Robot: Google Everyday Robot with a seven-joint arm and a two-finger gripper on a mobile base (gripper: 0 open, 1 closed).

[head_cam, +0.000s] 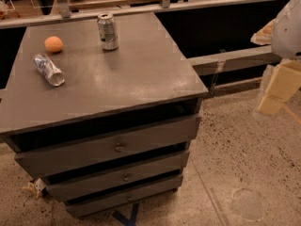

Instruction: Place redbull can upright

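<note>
While the claw [277, 89] hangs out at 3 o'clock in the camera view, off the side of the surface [141, 74] and above the floor [235, 140], it is not touching anything. It looks pale yellow, and it sits just under a big white part of the arm [288, 27]. The claw is wide open, and nothing can be seen in it. Going toward 9 o'clock from the claw, you come to the grey surface, which is the top of a chest with three drawers [117, 147]. The redbull can [49, 69] is far from the claw, near the left edge of the surface, at about 10 o'clock in the view. It is lying flat on its side, not standing up. One round end points to about 5 o'clock. At 12 o'clock from it, near but apart, sits a small orange ball [53, 44]. At 2 o'clock from the redbull can, well apart, a wider silver can [107, 31] stands upright close to the back edge. Blue tape [126, 216] shows on the speckled floor below the drawers, at 6 o'clock.
</note>
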